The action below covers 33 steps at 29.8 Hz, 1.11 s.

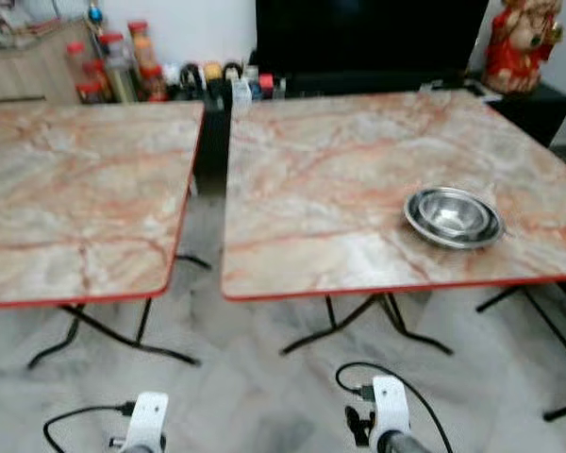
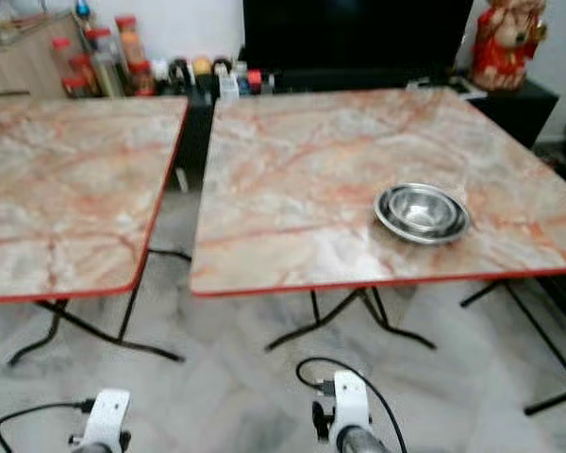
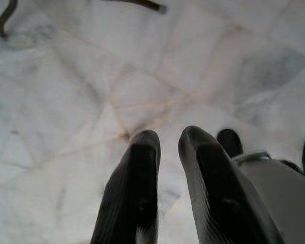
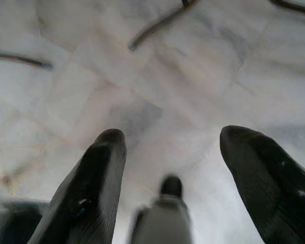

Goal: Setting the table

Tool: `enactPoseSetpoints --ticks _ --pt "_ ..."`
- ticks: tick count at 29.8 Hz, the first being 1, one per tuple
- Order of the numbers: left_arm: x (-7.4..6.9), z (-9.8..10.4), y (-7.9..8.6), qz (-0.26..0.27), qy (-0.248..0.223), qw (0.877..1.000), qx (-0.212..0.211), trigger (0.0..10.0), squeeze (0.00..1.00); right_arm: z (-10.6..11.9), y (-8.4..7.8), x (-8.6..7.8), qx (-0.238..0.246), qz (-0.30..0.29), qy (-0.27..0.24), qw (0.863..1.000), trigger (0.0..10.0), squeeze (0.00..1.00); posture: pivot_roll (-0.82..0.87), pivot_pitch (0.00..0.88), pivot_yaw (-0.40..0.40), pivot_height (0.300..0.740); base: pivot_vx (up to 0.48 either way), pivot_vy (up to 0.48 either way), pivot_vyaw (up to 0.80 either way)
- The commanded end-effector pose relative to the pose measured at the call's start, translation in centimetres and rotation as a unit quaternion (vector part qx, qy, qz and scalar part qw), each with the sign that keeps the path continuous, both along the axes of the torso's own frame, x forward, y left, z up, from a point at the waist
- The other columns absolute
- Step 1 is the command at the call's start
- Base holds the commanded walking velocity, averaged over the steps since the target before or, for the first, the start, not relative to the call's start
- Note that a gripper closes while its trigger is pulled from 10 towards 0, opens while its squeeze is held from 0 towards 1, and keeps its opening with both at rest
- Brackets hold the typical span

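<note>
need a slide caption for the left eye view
Two marble-pattern folding tables side by side, a steel bowl near the right one's front edge.

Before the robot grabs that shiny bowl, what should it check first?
1. Round stainless steel bowl upright on the marble-patterned folding table, near its front right: ok.
2. Tabletop around the bowl free of other things: ok.
3. Right gripper open, holding nothing: ok.
4. Left gripper holding nothing, fingers nearly together: ok.
5. Both arms low, grippers pointing at the pale marble floor, not raised to the table: not ok.
6. One bowl or a nested stack: cannot tell.
</note>
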<state>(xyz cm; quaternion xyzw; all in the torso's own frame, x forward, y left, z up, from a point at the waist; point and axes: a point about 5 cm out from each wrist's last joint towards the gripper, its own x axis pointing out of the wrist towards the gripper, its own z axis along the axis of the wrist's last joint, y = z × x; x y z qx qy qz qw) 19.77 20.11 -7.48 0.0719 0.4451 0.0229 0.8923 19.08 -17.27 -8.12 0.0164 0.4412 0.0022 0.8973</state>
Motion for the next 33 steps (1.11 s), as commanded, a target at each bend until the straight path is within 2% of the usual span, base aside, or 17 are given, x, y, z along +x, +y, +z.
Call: enactPoseSetpoints --ticks 1,33 --pt "-0.58 -0.17 0.85 0.007 0.011 1.0 0.009 10.0 0.0 0.13 0.7 0.34 0.007 0.003 -0.006 1.0 10.0 0.0 -0.05 0.0 0.027 0.728 0.0 0.461 0.0" --pt "-0.87 -0.29 0.95 0.008 0.014 1.0 0.01 10.0 0.0 0.14 0.88 0.35 0.011 0.004 -0.009 1.0 10.0 0.0 -0.04 0.0 0.029 0.728 0.0 0.463 0.0"
